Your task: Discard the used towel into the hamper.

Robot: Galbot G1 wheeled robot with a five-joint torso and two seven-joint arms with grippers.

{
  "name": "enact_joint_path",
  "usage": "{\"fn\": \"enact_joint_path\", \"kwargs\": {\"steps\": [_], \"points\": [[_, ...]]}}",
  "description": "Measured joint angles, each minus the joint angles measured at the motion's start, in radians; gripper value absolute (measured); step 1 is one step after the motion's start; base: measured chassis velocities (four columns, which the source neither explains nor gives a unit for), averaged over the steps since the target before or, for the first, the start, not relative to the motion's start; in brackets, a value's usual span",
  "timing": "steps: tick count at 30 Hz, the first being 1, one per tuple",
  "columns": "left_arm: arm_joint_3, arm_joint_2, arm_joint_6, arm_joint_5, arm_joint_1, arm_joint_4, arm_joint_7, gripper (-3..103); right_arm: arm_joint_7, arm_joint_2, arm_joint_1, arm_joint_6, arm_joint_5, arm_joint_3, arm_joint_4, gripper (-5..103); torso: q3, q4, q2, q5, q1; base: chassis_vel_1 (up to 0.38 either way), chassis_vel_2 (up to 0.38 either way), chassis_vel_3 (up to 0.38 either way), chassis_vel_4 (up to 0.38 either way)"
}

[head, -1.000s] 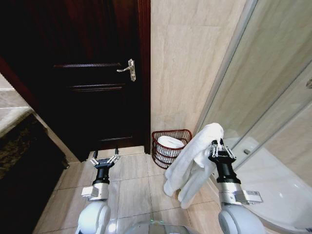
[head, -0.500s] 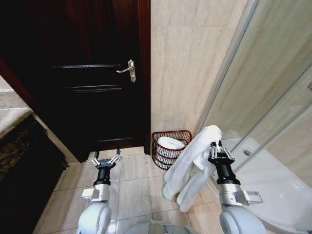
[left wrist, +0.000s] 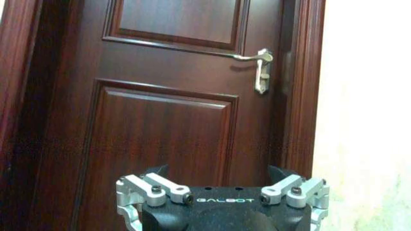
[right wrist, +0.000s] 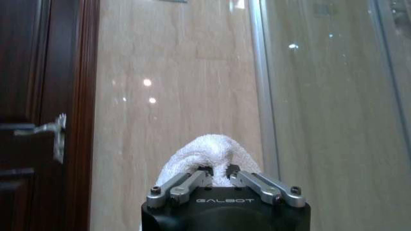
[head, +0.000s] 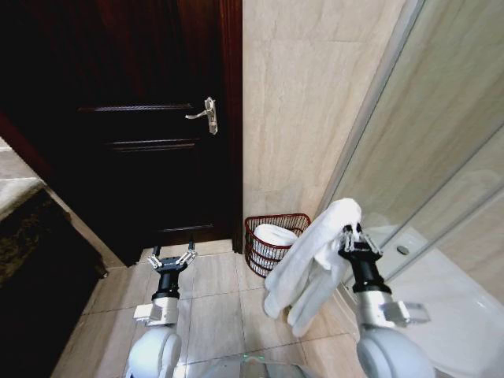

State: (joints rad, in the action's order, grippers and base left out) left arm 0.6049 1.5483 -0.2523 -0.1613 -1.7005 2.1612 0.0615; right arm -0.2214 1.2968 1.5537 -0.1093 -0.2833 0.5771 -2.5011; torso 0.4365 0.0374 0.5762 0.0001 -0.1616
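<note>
Towel (head: 311, 260) pinched in right end effector (head: 352, 234), hiding hamper's (head: 272, 241) right rim; left end effector (head: 172, 260) spread wide, empty.

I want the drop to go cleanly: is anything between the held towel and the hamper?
Nothing visible blocks the way. The right gripper holds the towel up, hanging just right of the hamper, overlapping its right side in view. The hamper is open-topped but already holds white cloth. The left gripper is open, off to the left.

White towel (head: 311, 256) hangs pinched in the right gripper (head: 352, 237); the reddish wire hamper (head: 273, 242) stands beyond, left, holding white cloth.
</note>
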Motion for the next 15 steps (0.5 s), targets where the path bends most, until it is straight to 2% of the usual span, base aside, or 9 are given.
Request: {"fn": "enact_joint_path", "kwargs": {"steps": [2, 3, 5, 7, 9, 10, 11, 13, 15], "points": [[0.006, 0.007, -0.023, 0.008, 0.005, -0.017, 0.012, 100, -0.028, -0.095, -0.091, -0.046, -0.126, 0.034, -0.001, 10, 0.000, -0.0001, -0.001, 0.0004, 0.000, 0.000, 0.000, 0.000, 0.000], [0.006, 0.007, -0.023, 0.008, 0.005, -0.017, 0.012, 100, -0.028, -0.095, -0.091, -0.046, -0.126, 0.034, -0.001, 10, 0.000, -0.0001, -0.001, 0.0004, 0.000, 0.000, 0.000, 0.000, 0.000], [0.009, 0.008, -0.037, 0.008, 0.005, -0.025, 0.020, 100, -0.041, -0.142, -0.151, -0.064, -0.195, 0.053, -0.001, 10, 0.000, -0.0002, -0.001, 0.0001, 0.000, 0.000, 0.000, 0.000, 0.000], [0.018, 0.009, -0.063, 0.009, 0.003, -0.040, 0.028, 100, -0.074, -0.220, -0.302, -0.097, -0.311, 0.062, -0.001, 10, -0.001, -0.0002, -0.002, 0.0004, 0.000, 0.000, 0.000, 0.000, 0.000], [0.023, 0.003, -0.066, 0.006, 0.003, -0.043, 0.032, 100, -0.096, -0.270, -0.409, -0.115, -0.368, 0.049, 0.009, 10, -0.001, 0.0000, -0.002, -0.0001, 0.000, 0.000, 0.000, 0.000, 0.000], [0.023, 0.003, -0.066, 0.006, 0.003, -0.043, 0.032, 100, -0.096, -0.270, -0.409, -0.115, -0.368, 0.049, 0.009, 10, -0.001, 0.0000, -0.002, -0.0001, 0.000, 0.000, 0.000, 0.000, 0.000], [0.026, -0.009, -0.053, -0.006, 0.009, -0.043, 0.036, 100, -0.135, -0.323, -0.559, -0.135, -0.430, 0.006, 0.045, 10, -0.001, 0.0001, -0.002, 0.0000, 0.000, 0.000, 0.000, 0.000, 0.000], [0.025, -0.016, -0.046, -0.009, 0.021, -0.045, 0.041, 100, -0.167, -0.362, -0.707, -0.149, -0.479, -0.039, 0.093, 10, -0.001, 0.0002, -0.002, 0.0003, 0.000, 0.000, 0.000, 0.000, 0.000], [0.023, -0.019, -0.044, -0.006, 0.028, -0.048, 0.041, 100, -0.173, -0.380, -0.777, -0.150, -0.497, -0.054, 0.122, 10, -0.001, 0.0008, -0.002, -0.0003, 0.000, 0.000, 0.000, 0.000, 0.000]]}}
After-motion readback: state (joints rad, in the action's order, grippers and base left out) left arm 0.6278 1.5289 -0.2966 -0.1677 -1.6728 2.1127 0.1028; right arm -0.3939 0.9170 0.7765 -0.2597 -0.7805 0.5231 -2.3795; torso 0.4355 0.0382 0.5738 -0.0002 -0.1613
